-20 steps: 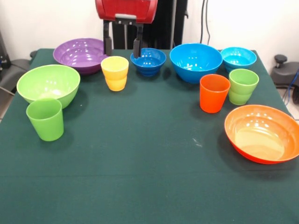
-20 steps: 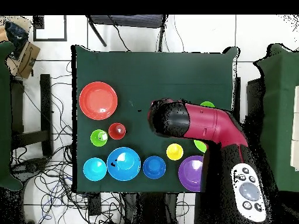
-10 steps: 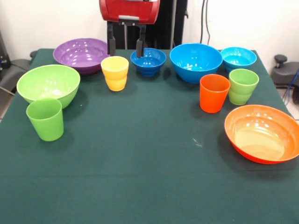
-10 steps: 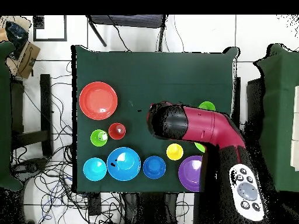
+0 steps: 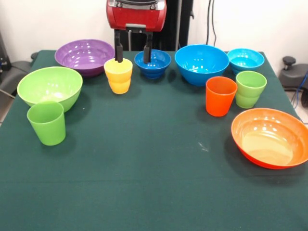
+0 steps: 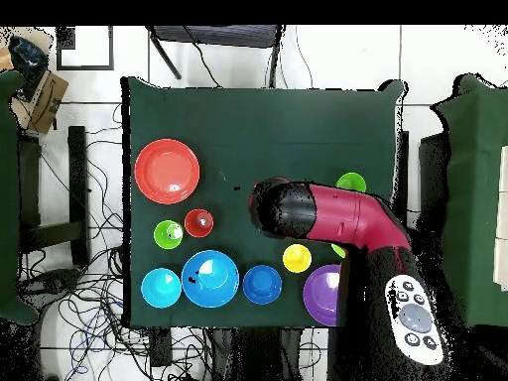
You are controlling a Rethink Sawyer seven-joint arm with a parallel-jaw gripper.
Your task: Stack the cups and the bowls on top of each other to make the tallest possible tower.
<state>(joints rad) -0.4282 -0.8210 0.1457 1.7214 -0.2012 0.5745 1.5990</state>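
While nothing had yet been stacked, the gripper [image 5: 133, 53] hung in the upper middle of the front view with its two black fingers [image 5: 118, 52] spread apart and empty, one tip appearing at the far rim of the yellow cup [image 5: 118, 75], the other in front of the dark blue bowl [image 5: 153, 63].

The main risk, as I judged it, was in the grip. A descent from there would meet open cloth, clear of the yellow cup and the dark blue bowl just beside it. The cup's smooth plastic and stepped waist could let it slip or tilt in a pinch.

All the pieces stood singly on the green desk [image 5: 144, 173], upright and apart. The purple bowl [image 5: 83, 56] sat at upper left, the lime green bowl [image 5: 49, 87] below it, and the green cup [image 5: 46, 122] just in front of that. The large blue bowl [image 5: 201, 64] and turquoise bowl [image 5: 245, 60] were at upper right, with the orange cup [image 5: 221, 96] and light green cup [image 5: 250, 88] close together beneath them, and the orange bowl [image 5: 270, 137] at lower right.

In the overhead view the arm [image 6: 337, 215] covered part of the lime green bowl.
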